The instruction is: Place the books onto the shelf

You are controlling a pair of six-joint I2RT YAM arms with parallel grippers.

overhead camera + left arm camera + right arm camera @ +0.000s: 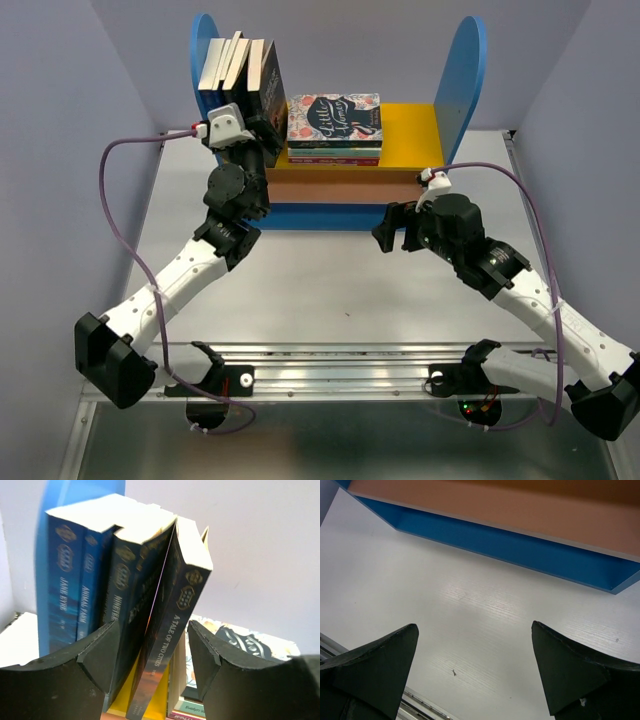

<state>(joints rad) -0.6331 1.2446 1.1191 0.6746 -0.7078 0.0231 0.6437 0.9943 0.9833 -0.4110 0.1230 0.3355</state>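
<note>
Your left gripper [152, 630] has its jaws apart, straddling the rightmost leaning dark-blue paperback book [172, 625] on the blue-sided shelf [468, 70]; your right gripper [474, 627] gapes wide over the white table [470, 575].

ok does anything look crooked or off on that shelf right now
Only one thing: A Tale of Two Cities, the rightmost upright book on the shelf, sits tilted, out of line with the other books beside it. It stands between the left gripper's parted fingers. Nothing looks spilled or damaged.
</note>
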